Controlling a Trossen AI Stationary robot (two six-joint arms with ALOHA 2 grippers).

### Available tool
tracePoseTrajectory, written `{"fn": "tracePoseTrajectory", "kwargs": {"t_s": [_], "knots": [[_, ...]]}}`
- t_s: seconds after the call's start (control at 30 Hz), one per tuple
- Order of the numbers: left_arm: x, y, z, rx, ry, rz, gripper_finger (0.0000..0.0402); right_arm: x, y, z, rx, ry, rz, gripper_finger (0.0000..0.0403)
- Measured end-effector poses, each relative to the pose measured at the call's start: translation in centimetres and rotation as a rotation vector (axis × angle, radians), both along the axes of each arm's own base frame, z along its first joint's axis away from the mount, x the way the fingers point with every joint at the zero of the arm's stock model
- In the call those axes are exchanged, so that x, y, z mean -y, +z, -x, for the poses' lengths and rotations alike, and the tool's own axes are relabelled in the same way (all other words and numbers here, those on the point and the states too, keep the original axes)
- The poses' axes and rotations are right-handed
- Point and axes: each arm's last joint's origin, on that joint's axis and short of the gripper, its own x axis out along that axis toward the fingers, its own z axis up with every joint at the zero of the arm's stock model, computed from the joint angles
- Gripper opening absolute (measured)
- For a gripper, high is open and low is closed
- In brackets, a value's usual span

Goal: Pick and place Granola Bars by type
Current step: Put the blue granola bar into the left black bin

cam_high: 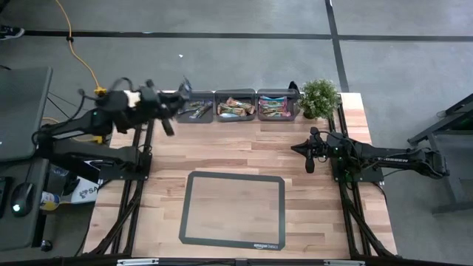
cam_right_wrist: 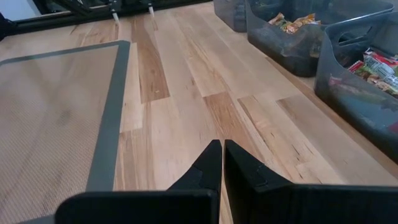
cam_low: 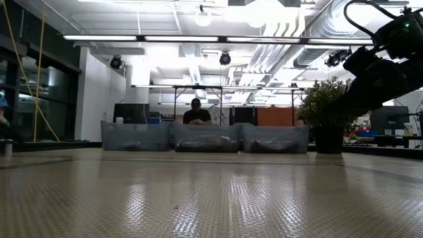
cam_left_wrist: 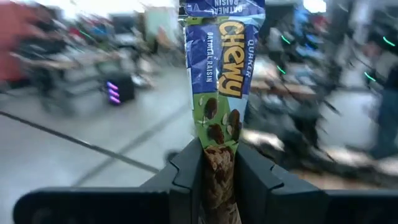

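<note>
A: How far along is the sorting?

B: Well along, by the look of it. The grey mesh mat with the dark border (cam_high: 233, 209) at the middle of the pale wooden table (cam_high: 310, 207) holds no bars. The three dark plastic bins (cam_high: 235, 106) lined up along the table's far edge already contain wrapped bars, the middle one mostly gold-brown, the one next to the small green potted plant (cam_high: 319, 97) red and green. Whether every bar sits with its own kind is too small to judge.

A: What is left?

B: The blue and green Quaker Chewy oatmeal raisin granola bar (cam_left_wrist: 221, 81). The left gripper (cam_left_wrist: 219, 163) has its dark fingers clamped on the bar's lower end, so it stands upright between them, raised off the table near the bin farthest from the plant. It probably goes into that bin.

A: How does the bar look?

B: Slim and shiny, slightly creased, blue at the top, green below, with raisins printed on it and a crimped end.

A: And the other arm?

B: The right gripper (cam_right_wrist: 222, 163) waits over bare wood on the plant's side of the mat, fingers pressed together, holding nothing.
</note>
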Motion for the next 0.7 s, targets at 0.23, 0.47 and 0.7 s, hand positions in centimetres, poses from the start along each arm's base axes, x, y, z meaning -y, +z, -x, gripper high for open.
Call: {"fn": "tracePoseTrajectory", "kwargs": {"t_s": [0.23,0.47,0.7], "knots": [[-1.3,1.0,2.0,0.063,0.305,-0.045,0.0068,0.0,0.0,0.0,0.001,0.000,0.000,0.0000],[-3.5,-0.2,-0.1,-0.079,0.593,-0.079,0.0068,0.0,0.0,0.0,0.001,0.000,0.000,0.0000],[-7.6,-2.5,-2.5,-0.279,0.667,-0.097,0.0069,0.0,0.0,0.0,0.002,0.000,0.000,0.0000]]}}
